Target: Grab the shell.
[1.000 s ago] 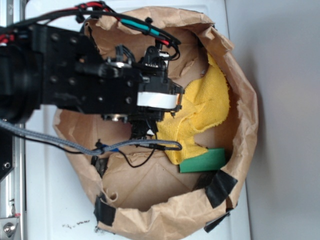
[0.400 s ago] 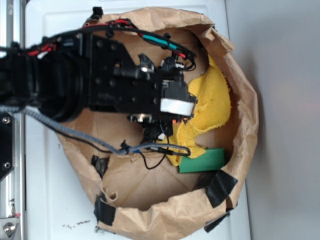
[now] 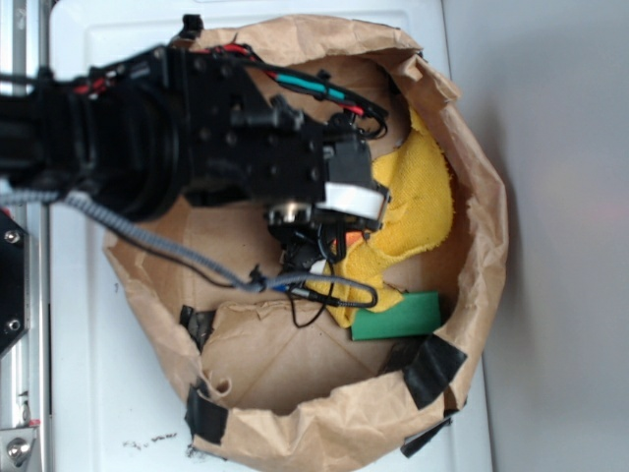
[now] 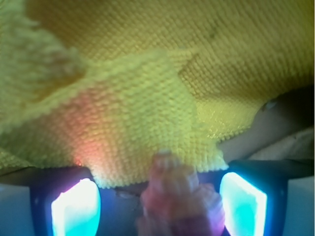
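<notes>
Whereas a second ago the arm lay across the frame's left centre, it has since advanced rightward and lowered, its gripper (image 3: 329, 246) now over the yellow cloth's (image 3: 418, 202) left edge inside the brown paper bag (image 3: 482, 246). In the wrist view, the shell (image 4: 177, 196) appears at bottom centre, blurred, pinkish-tan and rounded, lying between the two glowing fingers (image 4: 76, 209), its tip touching the cloth. The jaws stand apart on either side of it; contact cannot be confirmed. The green block (image 3: 398, 317) lies at lower right.

arm (image 3: 187, 138): black, bolted plates | cables: red, teal, grey braided | white label band
</notes>
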Controlling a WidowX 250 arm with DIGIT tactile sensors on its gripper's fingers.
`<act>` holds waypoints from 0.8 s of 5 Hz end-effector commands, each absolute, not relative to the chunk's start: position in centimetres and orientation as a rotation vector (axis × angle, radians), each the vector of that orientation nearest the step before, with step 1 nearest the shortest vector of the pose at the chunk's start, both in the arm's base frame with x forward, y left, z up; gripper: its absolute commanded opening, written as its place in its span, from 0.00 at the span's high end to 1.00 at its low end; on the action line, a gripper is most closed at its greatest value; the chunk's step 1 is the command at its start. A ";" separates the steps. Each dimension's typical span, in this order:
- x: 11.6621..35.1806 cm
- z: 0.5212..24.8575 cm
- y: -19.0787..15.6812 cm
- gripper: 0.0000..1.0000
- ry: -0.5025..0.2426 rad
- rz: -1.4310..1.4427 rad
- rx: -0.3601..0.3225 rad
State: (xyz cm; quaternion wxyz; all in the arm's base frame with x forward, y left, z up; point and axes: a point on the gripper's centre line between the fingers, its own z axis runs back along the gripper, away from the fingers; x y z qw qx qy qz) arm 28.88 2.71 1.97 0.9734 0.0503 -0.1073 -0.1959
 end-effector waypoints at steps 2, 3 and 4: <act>28.4 1.7 3.1 1.00 -0.222 -0.368 0.116; 28.4 2.2 3.2 1.00 -0.235 -0.355 0.124; 27.5 5.7 2.8 1.00 -0.303 -0.321 0.130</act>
